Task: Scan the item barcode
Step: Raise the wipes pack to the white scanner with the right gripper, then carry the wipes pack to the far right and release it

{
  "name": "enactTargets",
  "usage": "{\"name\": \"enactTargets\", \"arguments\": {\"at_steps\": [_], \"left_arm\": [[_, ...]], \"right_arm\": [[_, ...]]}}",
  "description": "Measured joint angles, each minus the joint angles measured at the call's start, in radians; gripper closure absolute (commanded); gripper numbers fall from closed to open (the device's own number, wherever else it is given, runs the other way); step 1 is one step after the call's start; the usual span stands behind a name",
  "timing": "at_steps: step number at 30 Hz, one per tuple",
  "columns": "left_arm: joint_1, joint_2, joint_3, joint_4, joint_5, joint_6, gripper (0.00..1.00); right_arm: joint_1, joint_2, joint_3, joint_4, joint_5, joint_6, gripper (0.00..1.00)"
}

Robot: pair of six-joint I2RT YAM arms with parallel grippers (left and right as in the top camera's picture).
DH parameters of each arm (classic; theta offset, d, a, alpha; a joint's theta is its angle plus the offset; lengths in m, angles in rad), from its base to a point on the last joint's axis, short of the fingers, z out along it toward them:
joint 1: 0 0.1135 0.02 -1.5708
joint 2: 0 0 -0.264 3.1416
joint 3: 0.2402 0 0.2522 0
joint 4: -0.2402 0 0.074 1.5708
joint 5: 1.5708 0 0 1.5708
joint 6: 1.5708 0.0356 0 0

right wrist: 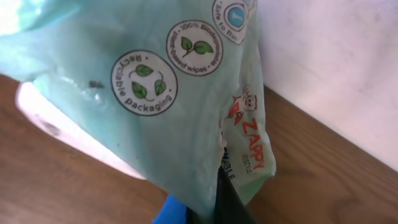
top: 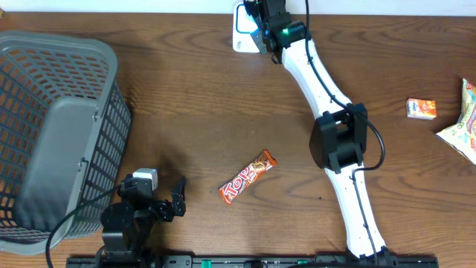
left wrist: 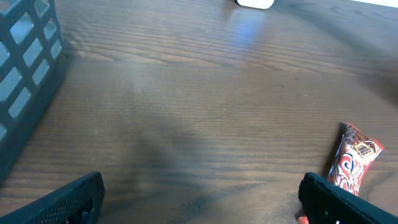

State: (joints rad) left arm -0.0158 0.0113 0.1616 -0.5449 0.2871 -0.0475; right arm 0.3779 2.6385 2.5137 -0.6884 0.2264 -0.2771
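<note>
At the table's far edge, the right gripper holds a pale green wipes packet right at the white scanner.

Its jaws are closed on the packet. The packet's printed face, with round recycling badges and red ZAPPY lettering, fills the right wrist view, and the scanner's white body shows just behind it. On the left stands a grey lattice basket; only its own solid grey floor shows inside. The left gripper sits near the basket's front corner, fingers spread wide and holding nothing. A red-and-orange candy bar lies on the wood to its right. By the right edge lie a small orange-and-white carton and a yellowish snack bag, near each other but apart.
</note>
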Motion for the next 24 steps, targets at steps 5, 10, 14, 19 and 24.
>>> {"name": "enactTargets", "arguments": {"at_steps": [5, 10, 14, 19, 24], "left_arm": [[0.0, 0.0, 0.0, 0.0, 0.0, 0.0, 0.0], [0.0, 0.0, 0.0, 0.0, 0.0, 0.0, 0.0], [0.0, 0.0, 0.0, 0.0, 0.0, 0.0, 0.0], [0.0, 0.0, 0.0, 0.0, 0.0, 0.0, 0.0], [0.0, 0.0, 0.0, 0.0, 0.0, 0.0, 0.0]], "right_arm": [[0.0, 0.019, 0.009, 0.025, 0.014, 0.0, 0.99], [0.0, 0.02, 0.029, 0.0, 0.018, 0.029, 0.99], [-0.004, 0.019, 0.061, -0.158, 0.002, 0.144, 0.99], [-0.038, -0.008, 0.075, -0.419, -0.012, 0.307, 0.99], [-0.153, -0.084, 0.077, -0.665, 0.008, 0.453, 0.99]]}}
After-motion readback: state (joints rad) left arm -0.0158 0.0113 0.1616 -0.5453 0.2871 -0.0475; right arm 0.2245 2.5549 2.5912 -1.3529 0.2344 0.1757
